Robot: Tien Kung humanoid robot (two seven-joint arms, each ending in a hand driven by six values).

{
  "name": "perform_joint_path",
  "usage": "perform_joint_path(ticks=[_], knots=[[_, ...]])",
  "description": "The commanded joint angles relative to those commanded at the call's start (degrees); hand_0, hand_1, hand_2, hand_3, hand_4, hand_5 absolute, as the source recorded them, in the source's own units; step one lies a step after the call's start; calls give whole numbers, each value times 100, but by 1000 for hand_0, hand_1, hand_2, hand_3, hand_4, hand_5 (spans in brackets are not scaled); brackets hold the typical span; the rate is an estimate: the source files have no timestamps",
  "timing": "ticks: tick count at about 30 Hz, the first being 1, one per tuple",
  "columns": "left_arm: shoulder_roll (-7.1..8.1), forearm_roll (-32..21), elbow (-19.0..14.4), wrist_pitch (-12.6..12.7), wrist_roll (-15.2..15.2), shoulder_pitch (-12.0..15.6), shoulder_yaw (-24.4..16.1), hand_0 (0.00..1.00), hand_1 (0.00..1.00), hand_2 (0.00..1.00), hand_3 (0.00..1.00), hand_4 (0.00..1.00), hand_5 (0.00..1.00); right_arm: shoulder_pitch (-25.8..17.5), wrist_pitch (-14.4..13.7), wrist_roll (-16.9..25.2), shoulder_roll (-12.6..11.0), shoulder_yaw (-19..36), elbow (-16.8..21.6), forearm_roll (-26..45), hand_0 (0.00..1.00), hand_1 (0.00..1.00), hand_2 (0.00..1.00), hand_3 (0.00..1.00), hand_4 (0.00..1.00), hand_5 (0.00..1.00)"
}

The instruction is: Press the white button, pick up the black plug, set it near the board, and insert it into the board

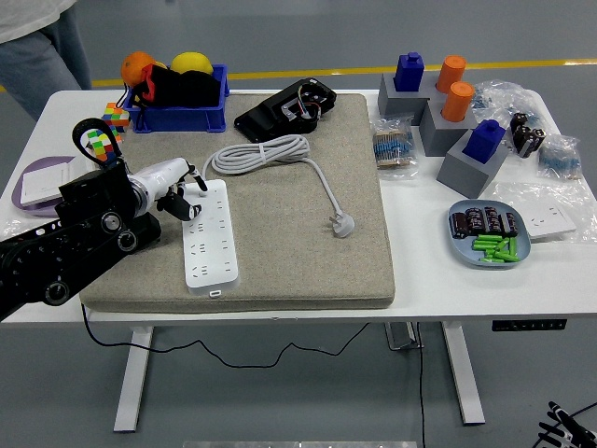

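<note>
**Left hand at the strip's far end**

The left hand point(183, 198), fingers curled and holding nothing, rests against the white plastic power strip point(207, 234) on the grey fabric mat point(298, 252). The white plug point(287, 111) lies well beyond it.

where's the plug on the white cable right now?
In the head view, the white plug lies loose on the grey felt mat, right of centre, at the end of the white cable and well right of the white power strip.
</note>
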Motion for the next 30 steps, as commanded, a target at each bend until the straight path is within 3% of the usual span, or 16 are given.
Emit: perform_joint_path(ticks=[15, 30], knots=[[-70, -96, 290, -2, -31, -186, 204, 109, 36, 132, 631, 644, 2, 20, -1, -5, -38, -125, -8, 34, 726, 609, 556, 672, 739, 502], [-356, -209, 829, -5, -108, -409, 392, 107, 35, 133, 639, 640, 2, 14, 3, -7, -46, -177, -14, 57, 725, 609, 556, 672, 739, 502]])
